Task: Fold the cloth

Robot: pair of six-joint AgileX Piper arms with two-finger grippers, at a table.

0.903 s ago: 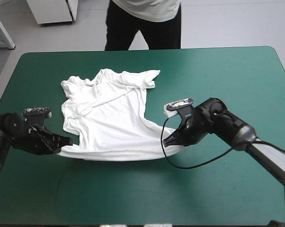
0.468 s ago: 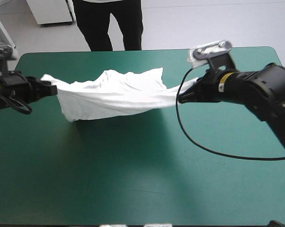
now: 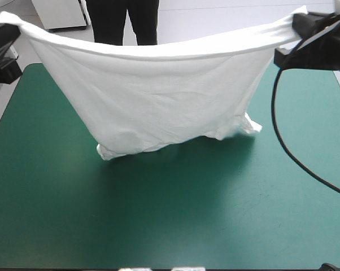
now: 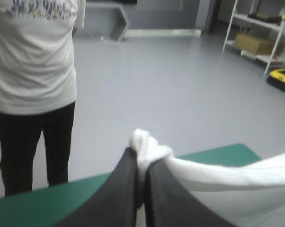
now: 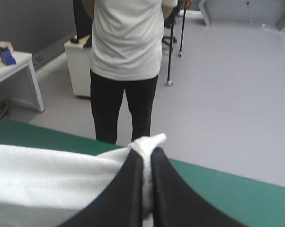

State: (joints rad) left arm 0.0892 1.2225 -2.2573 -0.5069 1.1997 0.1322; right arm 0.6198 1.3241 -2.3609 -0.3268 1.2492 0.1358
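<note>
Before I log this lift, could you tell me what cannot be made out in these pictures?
1. High view: the hanging T-shirt hides the far middle of the table.
2. High view: its sleeves and collar are lost in the bunched lower folds.
3. Wrist views: the left gripper and right gripper show only a pinched edge; the rest runs out of frame.

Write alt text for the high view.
A white T-shirt hangs stretched between the left gripper and the right gripper, both raised and shut on its top corners. Its lower end seems to rest on the teal-green table.
</note>
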